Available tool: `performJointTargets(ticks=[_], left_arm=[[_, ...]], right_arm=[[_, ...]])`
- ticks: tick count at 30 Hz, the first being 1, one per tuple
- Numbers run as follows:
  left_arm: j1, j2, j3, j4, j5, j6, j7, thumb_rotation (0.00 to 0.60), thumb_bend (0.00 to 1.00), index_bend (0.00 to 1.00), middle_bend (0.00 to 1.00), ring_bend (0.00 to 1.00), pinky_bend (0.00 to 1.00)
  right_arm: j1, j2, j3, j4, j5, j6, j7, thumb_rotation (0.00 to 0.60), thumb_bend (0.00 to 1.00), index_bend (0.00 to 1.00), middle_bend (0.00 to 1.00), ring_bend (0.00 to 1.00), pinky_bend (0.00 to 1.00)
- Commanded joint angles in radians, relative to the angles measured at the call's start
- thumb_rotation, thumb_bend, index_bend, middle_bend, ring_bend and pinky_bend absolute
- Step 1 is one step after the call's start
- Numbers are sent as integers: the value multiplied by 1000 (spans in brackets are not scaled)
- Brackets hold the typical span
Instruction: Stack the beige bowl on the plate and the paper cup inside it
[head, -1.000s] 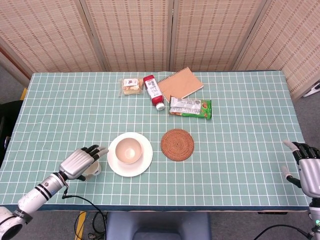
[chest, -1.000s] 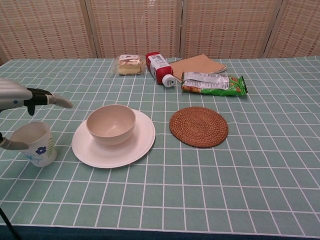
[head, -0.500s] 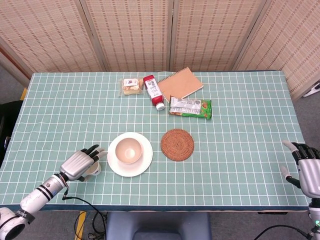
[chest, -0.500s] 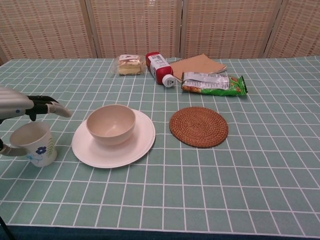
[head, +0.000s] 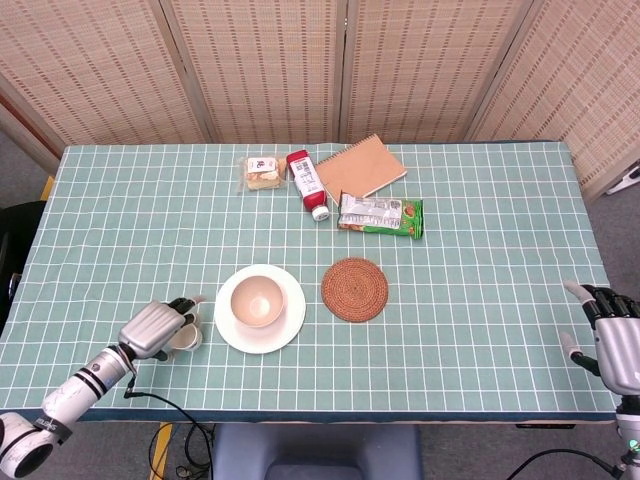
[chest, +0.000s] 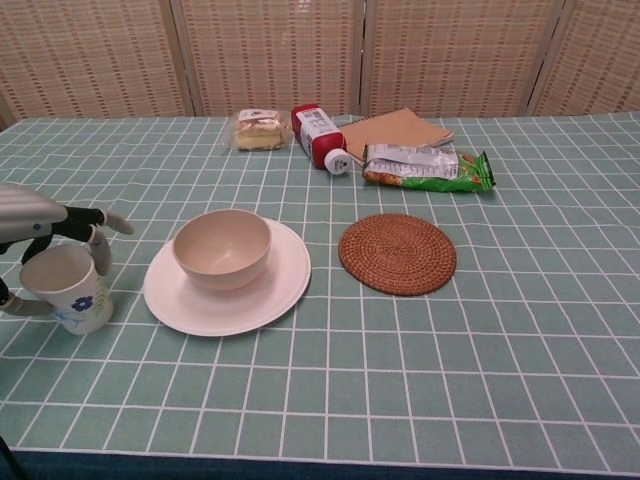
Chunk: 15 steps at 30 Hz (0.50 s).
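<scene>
Beige bowl (chest: 221, 247) sits on white plate (chest: 283, 292); paper cup (chest: 66, 288) upright on table just left of plate; left hand (chest: 40, 225) curls around cup's rim, fingers (chest: 99, 250) touching it; right hand (head: 612, 340) idle at right edge, fingers spread, holding nothing.

Silver left hand (head: 152, 331), black fingers (chest: 88, 217); white-black forearm, black cable trailing.

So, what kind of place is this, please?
Probably an indoor test room set up like a dining table: a green checked tablecloth, woven folding screens behind it, and a bowl on a plate beside snacks.
</scene>
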Motion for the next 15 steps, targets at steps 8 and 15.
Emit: performJointTargets(ticks=[8, 15], left_arm=[[-8, 8, -15, 13, 10, 2, -29, 600, 240, 434, 164, 315, 647], [-55, 89, -76, -62, 0, -3, -63, 600, 239, 427, 164, 313, 647]], right_arm=[[3, 1, 2, -5, 3, -2, -6, 600, 263, 196, 254, 198, 254], [10, 1, 3, -7, 4, -10, -12, 600, 263, 196, 254, 198, 254]])
